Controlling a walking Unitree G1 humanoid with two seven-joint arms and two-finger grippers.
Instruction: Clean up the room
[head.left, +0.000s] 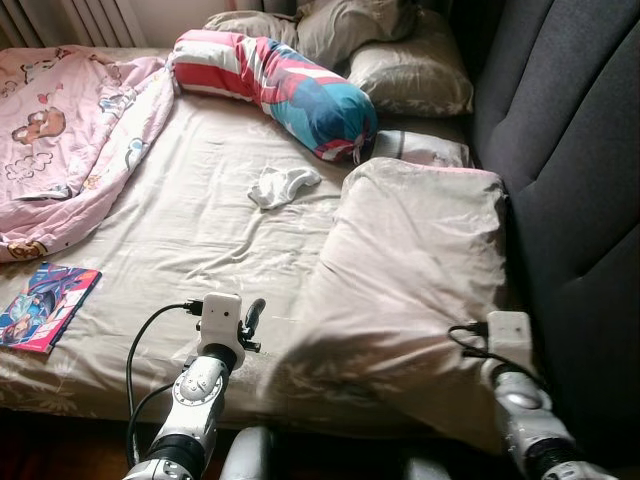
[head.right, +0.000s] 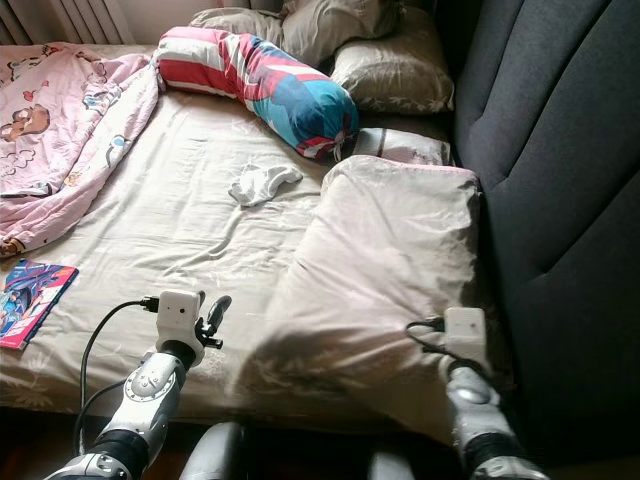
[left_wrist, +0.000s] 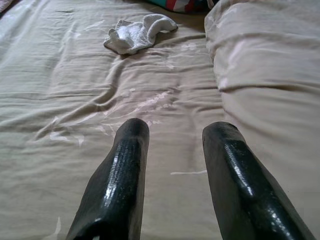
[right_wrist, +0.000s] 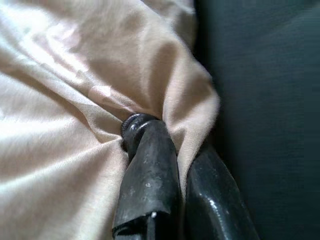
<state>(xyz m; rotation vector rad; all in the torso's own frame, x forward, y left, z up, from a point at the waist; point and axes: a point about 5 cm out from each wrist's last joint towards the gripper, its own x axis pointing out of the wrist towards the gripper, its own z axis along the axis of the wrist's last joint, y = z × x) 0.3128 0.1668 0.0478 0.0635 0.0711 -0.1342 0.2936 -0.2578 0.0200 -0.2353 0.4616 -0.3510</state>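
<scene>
We see the big beige pillow (head.left: 420, 270) lying on the right side of the bed, against the dark grey headboard (head.left: 570, 150). Our right gripper (right_wrist: 165, 150) is pinched tight on the pillow's corner fabric, right next to the headboard. Our left gripper (left_wrist: 172, 145) hovers just over the sheet (head.left: 200, 230) w/ fingers (left_wrist: 125, 170) spread apart, holding nothing. Ahead of it, a small white cloth (head.left: 282, 185), maybe a sock, lies crumpled on the sheet. Beyond that is a striped red, white & blue bolster (head.left: 275, 85), then two more beige pillows (head.left: 405, 75). At left are a pink blanket (head.left: 70, 130) and a comic book (head.left: 45, 305) near the bed edge.
</scene>
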